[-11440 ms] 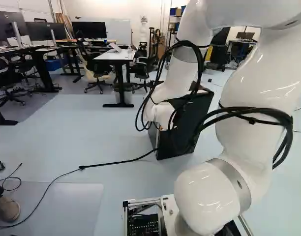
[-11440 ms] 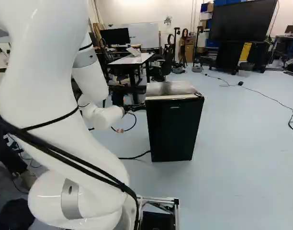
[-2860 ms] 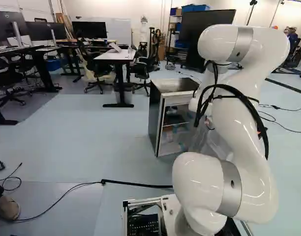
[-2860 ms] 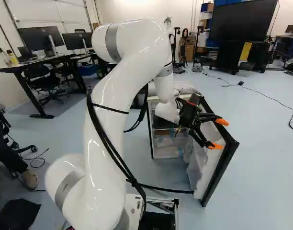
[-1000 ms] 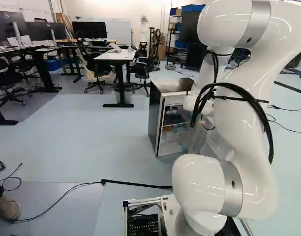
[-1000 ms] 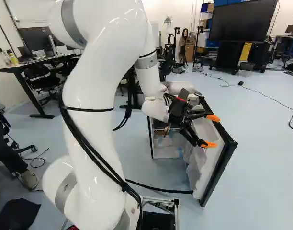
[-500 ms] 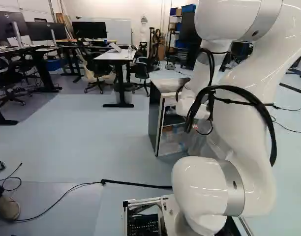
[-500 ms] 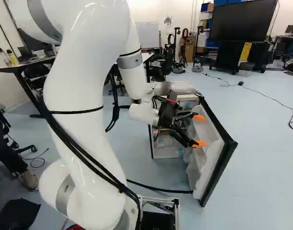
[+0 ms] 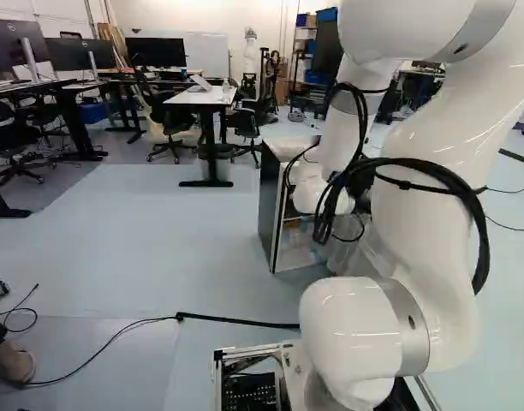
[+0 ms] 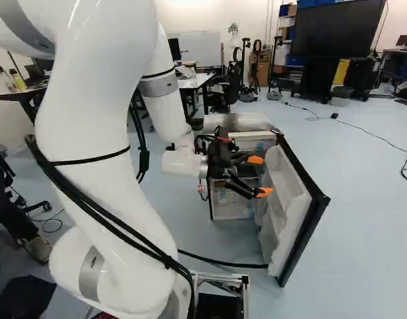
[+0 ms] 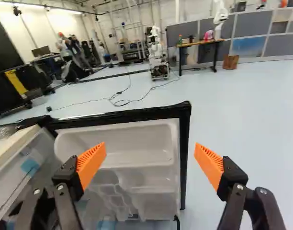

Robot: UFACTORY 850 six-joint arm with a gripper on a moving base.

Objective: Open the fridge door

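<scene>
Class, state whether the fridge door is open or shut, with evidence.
Open: the door stands swung out from the fridge, baring its shelved inner side.

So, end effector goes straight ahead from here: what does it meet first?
Likely the inner side of the open fridge door, which shows ahead of the end effector. One finger might pass outside the door's free edge; depth is hard to judge.

one fridge [image 9: 269,205], one fridge door [image 10: 282,193], two fingers [image 11: 69,179], two orange pads [image 11: 208,165], one whiteboard [image 9: 211,53]
</scene>
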